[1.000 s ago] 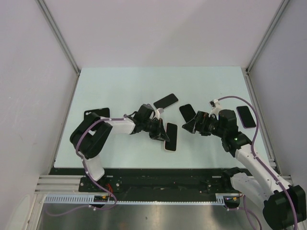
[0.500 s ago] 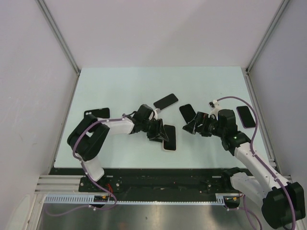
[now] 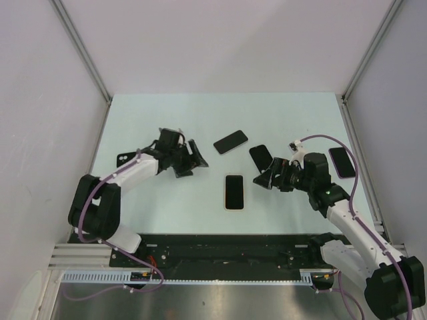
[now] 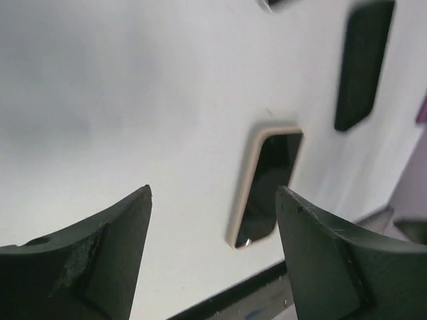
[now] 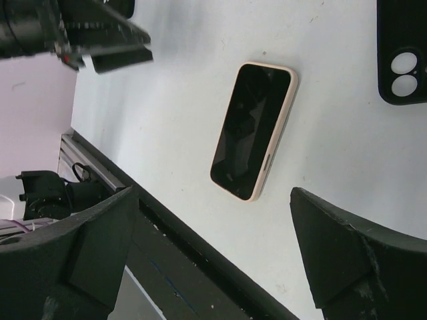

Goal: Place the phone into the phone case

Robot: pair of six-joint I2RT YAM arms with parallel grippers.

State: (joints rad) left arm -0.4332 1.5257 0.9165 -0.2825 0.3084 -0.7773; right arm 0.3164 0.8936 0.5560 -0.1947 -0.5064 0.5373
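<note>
Black left gripper [image 3: 191, 163] apart, empty, clear of phone [image 3: 234, 192]; right gripper [image 3: 265, 175] wide apart, empty

The black phone [image 3: 234, 192] lies flat, screen up — not yet seated in its case.

Left wrist view: the dark slab [image 4: 363, 63] top right is too soft-focus to call phone or case. Another dark bit [image 4: 275, 3] gets chopped by the top edge, and a purple sliver [image 4: 423, 110] barely pokes in on the right. The left gripper [image 4: 213, 190] runs off the bottom.

Right wrist view: the black case [image 5: 400, 27] runs off the top and right edges.

Top view: a black thing [image 3: 124, 158] sits half behind the left arm.
</note>
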